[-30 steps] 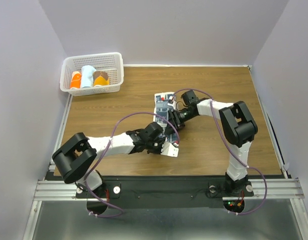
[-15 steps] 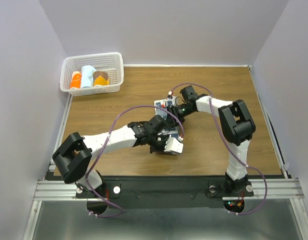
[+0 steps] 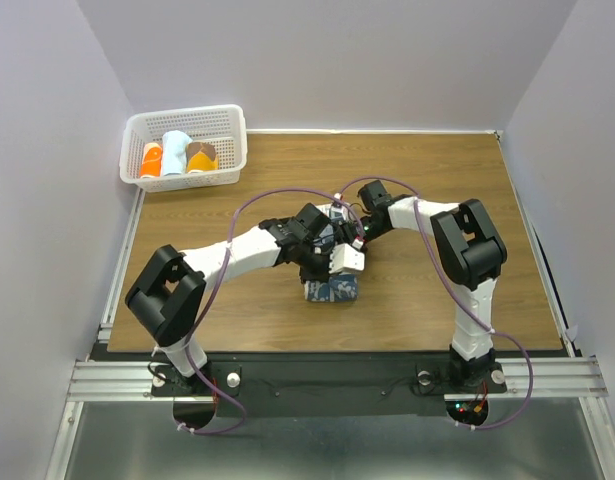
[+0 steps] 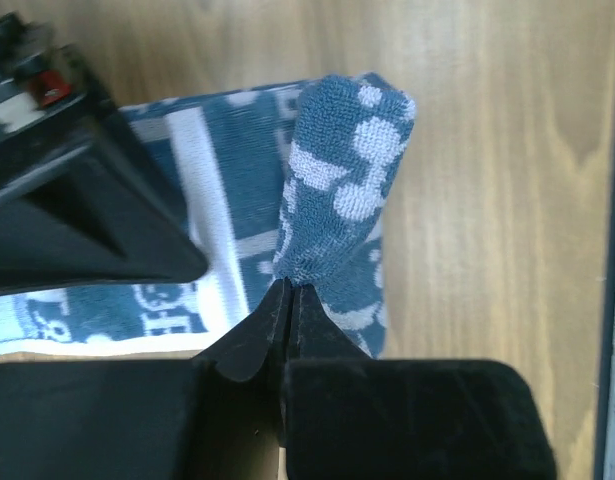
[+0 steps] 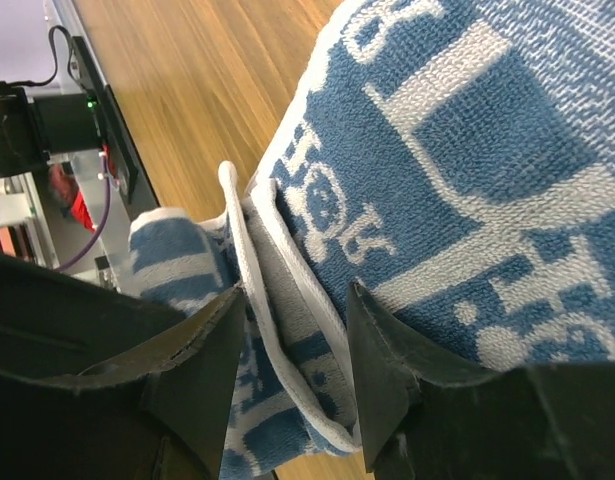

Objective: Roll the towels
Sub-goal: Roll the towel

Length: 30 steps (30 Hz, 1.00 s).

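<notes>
Though unclear overhead, pinched towel (image 4: 342, 170).

The towel (image 4: 347, 170) is nubbly terry cloth, matt and rough. The table (image 4: 507, 150) under the towel is smooth wood, faint sheen. At the towel, the left gripper (image 4: 289, 293) looks smooth matt black plastic.

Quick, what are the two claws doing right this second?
Left gripper: closed, pinching a fold of the towel.
Right gripper: open, straddling the towel's edge.
</notes>
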Tool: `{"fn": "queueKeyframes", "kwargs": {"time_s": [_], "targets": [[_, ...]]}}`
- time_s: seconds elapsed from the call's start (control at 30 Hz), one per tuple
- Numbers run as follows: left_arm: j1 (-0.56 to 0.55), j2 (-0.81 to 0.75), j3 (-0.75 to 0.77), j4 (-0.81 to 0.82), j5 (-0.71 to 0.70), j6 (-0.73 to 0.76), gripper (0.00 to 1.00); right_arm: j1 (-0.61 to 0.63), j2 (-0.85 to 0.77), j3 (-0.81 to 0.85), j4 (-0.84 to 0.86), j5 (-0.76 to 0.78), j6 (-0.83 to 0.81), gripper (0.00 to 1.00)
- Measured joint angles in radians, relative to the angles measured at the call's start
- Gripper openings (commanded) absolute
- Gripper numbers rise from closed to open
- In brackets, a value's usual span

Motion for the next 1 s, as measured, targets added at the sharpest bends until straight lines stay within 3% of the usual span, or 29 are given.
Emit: {"fn": "queueKeyframes", "kwargs": {"time_s": [0.3, 0.7, 1.0], "targets": [[0.028, 0.031, 0.006, 0.083, -0.023, -0.006, 0.00, 0.004, -0.001, 0.003, -0.015, -0.027, -0.007, 0.66], [0.032, 0.036, -0.020, 0.167, -0.040, -0.008, 0.00, -0.042, -0.036, 0.077, -0.116, 0.047, -0.023, 0.64], [0.045, 0.071, -0.020, 0.173, -0.017, 0.009, 0.00, -0.111, -0.184, 0.045, -0.207, 0.048, -0.104, 0.65]]}}
